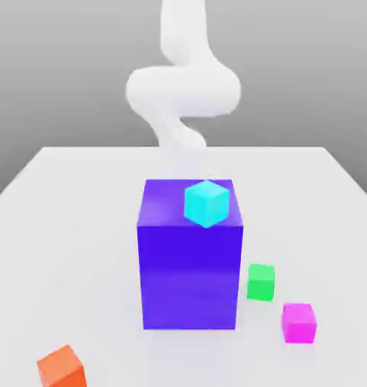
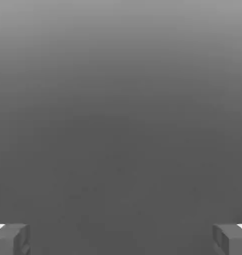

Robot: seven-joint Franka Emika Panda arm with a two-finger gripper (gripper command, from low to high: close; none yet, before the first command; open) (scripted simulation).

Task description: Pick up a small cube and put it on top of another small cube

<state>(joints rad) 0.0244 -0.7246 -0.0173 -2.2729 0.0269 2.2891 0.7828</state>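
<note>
Four small cubes and one tall block share the white surface [image 1: 58, 227] in the exterior view. The tall purple block [image 1: 189, 272] stands upright near the middle, and a cyan cube [image 1: 207, 202] rests on its top face, toward the exterior view's right edge of that face and turned so that a corner faces the camera. The green cube [image 1: 260, 282] sits on the surface just beside the purple block, on the exterior view's right, near the block's lower part. The small magenta cube [image 1: 299, 323] lies on the surface a little nearer the camera than the green cube and further to the exterior view's right; the two are near each other but apart, not touching. An orange cube [image 1: 62, 368] lies well apart from the others, at the near corner on the exterior view's left, turned at an angle.

Behind the purple block the white arm [image 1: 183, 91] rises and curls above the far part of the surface; its lower part is hidden behind the block, so the tool itself cannot be made out in this view.

In the hand view the tool [image 2: 121, 239] has its two grey fingers [image 2: 12, 239] set wide apart, one at each side of the picture, with nothing between them. Beyond them there is only a plain grey field; none of the cubes appears there. The tool is spread open and holds nothing, and the magenta cube sits free on the surface.
</note>
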